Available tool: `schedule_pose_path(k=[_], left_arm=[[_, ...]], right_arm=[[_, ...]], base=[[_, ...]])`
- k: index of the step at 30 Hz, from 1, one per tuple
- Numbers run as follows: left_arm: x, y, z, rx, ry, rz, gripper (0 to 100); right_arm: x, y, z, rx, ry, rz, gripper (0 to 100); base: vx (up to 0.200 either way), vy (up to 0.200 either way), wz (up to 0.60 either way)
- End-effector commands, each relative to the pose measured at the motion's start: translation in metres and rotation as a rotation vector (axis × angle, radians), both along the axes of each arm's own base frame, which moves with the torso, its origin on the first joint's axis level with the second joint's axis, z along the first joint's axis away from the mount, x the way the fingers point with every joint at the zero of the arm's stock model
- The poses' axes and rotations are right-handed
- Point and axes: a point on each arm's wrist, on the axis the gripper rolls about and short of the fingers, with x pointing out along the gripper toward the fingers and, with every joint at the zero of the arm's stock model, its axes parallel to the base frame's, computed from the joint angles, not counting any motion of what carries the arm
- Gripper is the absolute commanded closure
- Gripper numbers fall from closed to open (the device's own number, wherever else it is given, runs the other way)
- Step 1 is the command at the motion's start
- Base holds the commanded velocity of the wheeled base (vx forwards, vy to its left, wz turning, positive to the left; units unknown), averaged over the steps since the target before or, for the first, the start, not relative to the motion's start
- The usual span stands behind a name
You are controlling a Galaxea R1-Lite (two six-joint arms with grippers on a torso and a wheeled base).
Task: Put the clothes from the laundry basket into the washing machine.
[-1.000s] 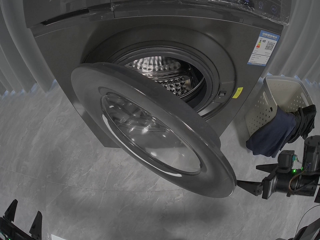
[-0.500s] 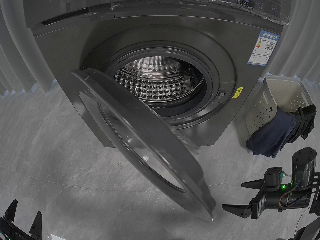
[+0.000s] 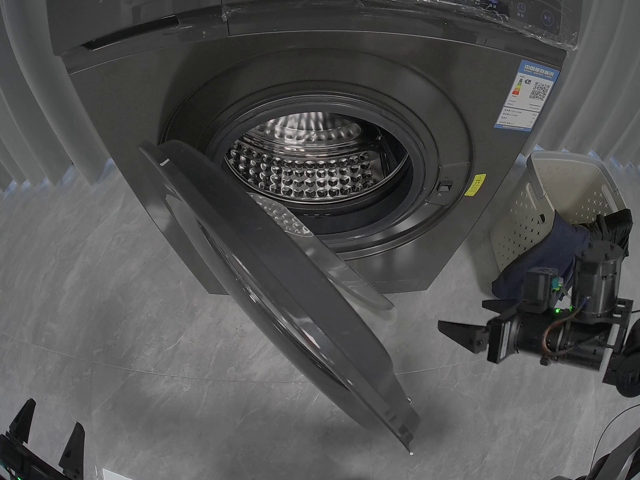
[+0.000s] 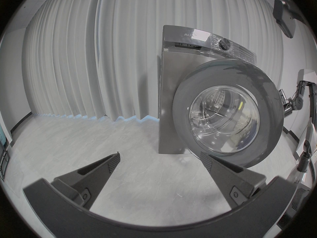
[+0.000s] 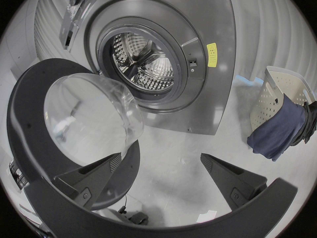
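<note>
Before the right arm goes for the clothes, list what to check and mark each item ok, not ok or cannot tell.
1. The washing machine door is swung open and the drum mouth is unblocked: ok.
2. The drum is free of clothes: ok, as far as it shows.
3. The right gripper is open and empty: ok.
4. The right gripper is apart from the door's edge: ok.
5. The navy garment hangs over the laundry basket rim, with the black garment beside it, both exposed: ok.
6. More clothes deeper in the basket: cannot tell.
</note>
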Motion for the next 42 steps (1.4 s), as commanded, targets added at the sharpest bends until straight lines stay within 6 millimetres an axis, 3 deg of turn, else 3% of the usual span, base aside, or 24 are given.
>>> schedule_pose_path(k=[1, 5, 13, 21, 27, 35, 42], left_arm=[[0.001, 0.0, -0.005, -0.001, 0.009, 0.0, 0], [0.001, 0.0, -0.005, -0.001, 0.009, 0.0, 0], [0.001, 0.0, -0.005, -0.001, 0.009, 0.0, 0], [0.001, 0.0, -0.005, -0.001, 0.007, 0.0, 0], [0.001, 0.0, -0.005, -0.001, 0.007, 0.0, 0], [0.001, 0.0, -0.005, -0.001, 0.009, 0.0, 0], [0.001, 0.0, -0.005, 0.0, 0.009, 0.0, 0]], right_arm=[[0.036, 0.021, -0.016, -0.004, 0.009, -0.028, 0], [0.042, 0.034, -0.022, 0.001, 0.001, 0.002, 0], [0.019, 0.063, -0.025, -0.004, 0.015, 0.131, 0], [-0.003, 0.065, -0.037, -0.023, 0.066, 0.184, 0], [0.016, 0.075, -0.023, 0.025, 0.017, 0.111, 0], [0.037, 0.097, -0.025, 0.079, -0.011, 0.08, 0], [0.042, 0.11, -0.027, 0.098, -0.031, 0.101, 0]], base=[[0.0, 0.0, 0.0], [0.0, 0.0, 0.0], [0.0, 0.0, 0.0], [0.0, 0.0, 0.0], [-0.033, 0.0, 0.0], [-0.2, 0.0, 0.0], [0.0, 0.0, 0.0]])
